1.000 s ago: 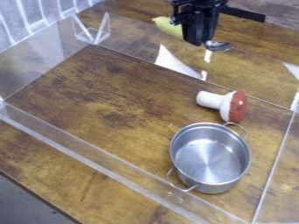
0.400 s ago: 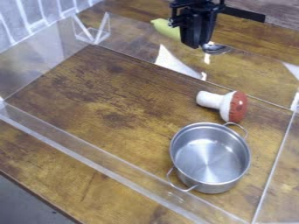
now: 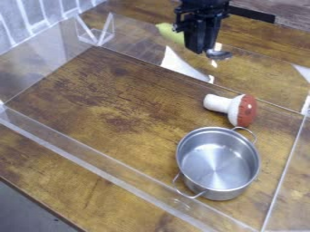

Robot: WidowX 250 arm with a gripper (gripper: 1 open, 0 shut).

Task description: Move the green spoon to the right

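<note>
My gripper [image 3: 200, 43] sits over the green spoon [image 3: 169, 30] at the table's [image 3: 109, 100] far edge. I cannot tell whether the jaws grip it. The move right looks undone.

No readable text, label, brand or number anywhere (pictures small and blurred); none on any object

Items I can log from my screen:
- Table [image 3: 115, 100]: dark wood, visible grain, worn matt finish.
- Walls [image 3: 72, 149] around it: clear glossy plastic sheet.
- Pot [image 3: 218, 163], lower right: polished steel, mirror-bright inside.
- Mushroom [image 3: 233, 107], right: smooth white stem, matt red cap.
- Green spoon [image 3: 182, 33], top: matt yellow-green plastic handle, shiny metal bowl.
- Gripper [image 3: 200, 41]: black, matt.
</note>
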